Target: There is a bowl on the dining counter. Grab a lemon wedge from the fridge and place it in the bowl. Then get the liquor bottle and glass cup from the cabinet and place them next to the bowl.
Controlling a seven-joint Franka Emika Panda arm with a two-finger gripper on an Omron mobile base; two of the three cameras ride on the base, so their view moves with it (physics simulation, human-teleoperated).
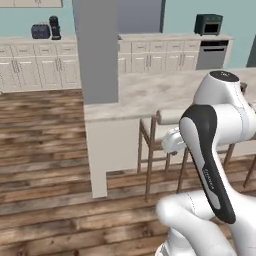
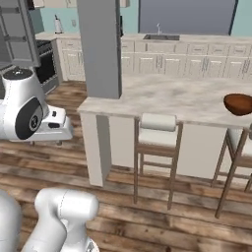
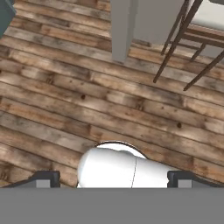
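We see the wooden plank floor (image 3: 65,87) spreading across most of the hand view and the lower half of both base views, and on it stands the dining desk (image 2: 167,96), its beige marbled top running from the centre to the right edge of the right base view, with a tall grey pillar (image 2: 101,47) rising from its left end. Along the top of both base views runs a wall desk over cream cabinets (image 1: 40,62), with a dark oven (image 2: 47,66) at the upper left of the right base view and a small dark toaster oven (image 1: 208,23) at the upper right of the left base view. Cushioned wooden stools (image 2: 156,147) are tucked under the dining desk. The brown bowl (image 2: 239,104) sits on the dining desk at the right edge of the right base view, and nothing lies in it that we can see. At the bottom of the hand view the end effector (image 3: 113,178) looks down at bare floor, its dark fingertips (image 3: 43,178) standing wide apart and grasping nothing. We judge the task barely begun, with lemon wedge, bottle and cup yet to be fetched. The risk from here, as we see it, is the drive: the folded arm sits close to the stools and the pillar, so a careless turn of the base could clip a stool leg or the desk edge.
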